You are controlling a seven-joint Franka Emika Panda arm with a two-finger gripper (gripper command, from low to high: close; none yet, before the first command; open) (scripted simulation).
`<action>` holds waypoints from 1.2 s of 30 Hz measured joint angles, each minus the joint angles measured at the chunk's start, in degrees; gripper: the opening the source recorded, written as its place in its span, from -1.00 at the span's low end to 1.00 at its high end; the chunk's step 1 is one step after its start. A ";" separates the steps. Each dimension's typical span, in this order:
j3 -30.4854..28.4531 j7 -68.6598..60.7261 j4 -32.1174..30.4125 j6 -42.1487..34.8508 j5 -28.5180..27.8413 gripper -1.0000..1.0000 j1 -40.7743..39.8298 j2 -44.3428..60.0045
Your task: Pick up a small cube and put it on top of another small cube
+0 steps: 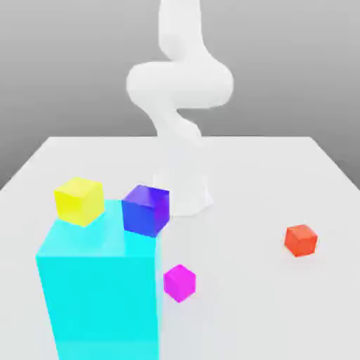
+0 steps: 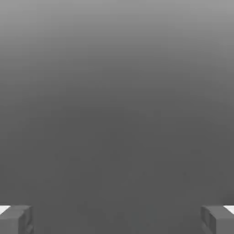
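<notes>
Looking at the red cube [image 1: 301,240] first, we find it on the bench [image 1: 246,162] at the exterior view's right, well apart from the other blocks. The fingers [image 2: 117,221] are spread wide in the hand view, with nothing between them. The arm [image 1: 180,83] stands behind the blocks.

We judge the red cube light and rigid: its faces are flat, its edges crisp, and we see no dent or sag. We expect little give under a squeeze and low risk of breakage. The matte faces should grip fairly well, though we cannot confirm their friction by sight. We note that it sits turned, one corner towards the viewer; a grip across corners would probably twist it or let it slip.

We recommend taking hold from above, across two opposite upright faces, at about mid-height, with the fingers turned to match and the underside left free for stacking.

The blue cube [image 1: 145,210], beside the yellow cube [image 1: 79,202], shows on or over the cyan block [image 1: 102,302]; contact we cannot confirm. We judge it likely to slide if knocked, so a level, gentle release is advised. The magenta cube [image 1: 180,283] needs no handling.
</notes>
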 joint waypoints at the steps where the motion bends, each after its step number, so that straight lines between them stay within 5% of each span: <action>1: 0.27 -2.55 -1.48 1.45 0.23 0.00 2.08 1.98; 17: 7.45 -38.47 -22.89 22.18 2.74 0.00 29.97 30.21; 23: 11.83 -47.58 -29.80 30.21 -0.45 0.00 36.98 41.03; 30: 2.05 -41.25 -27.82 41.81 -10.38 0.00 44.60 55.50; 31: 1.22 -41.08 -27.62 42.71 -10.58 -1.00 45.39 56.57; 36: 1.23 -40.96 -27.62 42.58 -10.70 -1.00 45.37 56.57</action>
